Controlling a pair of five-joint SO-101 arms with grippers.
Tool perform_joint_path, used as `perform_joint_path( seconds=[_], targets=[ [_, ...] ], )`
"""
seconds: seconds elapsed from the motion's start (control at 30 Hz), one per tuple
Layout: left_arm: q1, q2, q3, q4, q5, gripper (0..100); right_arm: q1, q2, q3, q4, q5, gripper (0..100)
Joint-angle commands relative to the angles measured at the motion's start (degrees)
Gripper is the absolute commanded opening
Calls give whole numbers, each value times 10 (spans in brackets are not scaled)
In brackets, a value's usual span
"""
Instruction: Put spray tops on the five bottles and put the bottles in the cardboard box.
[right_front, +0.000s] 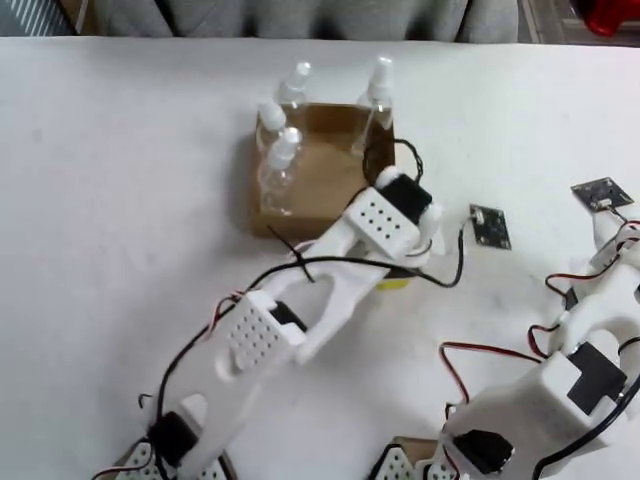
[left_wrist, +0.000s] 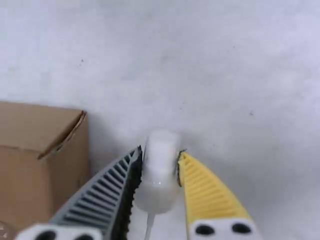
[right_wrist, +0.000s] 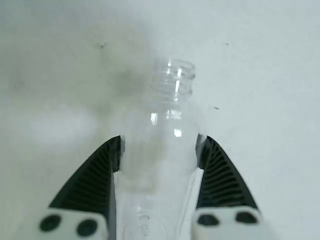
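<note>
My left gripper (left_wrist: 160, 152) is shut on a white spray top (left_wrist: 161, 172), pinched between the grey and yellow fingers, just beside the cardboard box (left_wrist: 40, 160). My right gripper (right_wrist: 160, 139) is shut on a clear bottle (right_wrist: 167, 125) whose threaded neck is bare, held over the white table. In the high view the cardboard box (right_front: 320, 180) holds several upright bottles with spray tops (right_front: 282, 150), and the left arm's wrist (right_front: 385, 215) lies at the box's near right corner.
The right arm (right_front: 560, 390) sits at the near right of the white table (right_front: 120, 200). Two small dark boards (right_front: 490, 226) (right_front: 603, 193) and loose cables (right_front: 450, 275) are right of the box.
</note>
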Motion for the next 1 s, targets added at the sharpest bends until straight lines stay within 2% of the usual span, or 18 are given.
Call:
perform_joint_path(
  seconds=[0.0, 0.23, 0.4, 0.67, 0.77, 0.97],
  targets=[
    [-11, -95, 55, 8, 14, 20, 8, -8, -26, 17, 5, 16],
    [-11, -274, 270, 4, 9, 20, 8, -14, -26, 19, 2, 16],
    [-18, -394, 390, -14, 11, 20, 6, -24, -30, 58, 2, 16],
    [-68, -622, 572, -83, 12, 21, 3, -126, -25, 175, 0, 17],
    [-89, -691, 627, -111, 16, 22, 3, -169, -25, 205, -29, 17],
    [-148, -816, 702, -178, 136, 22, -25, -236, -16, 264, -81, 17]
  ],
)
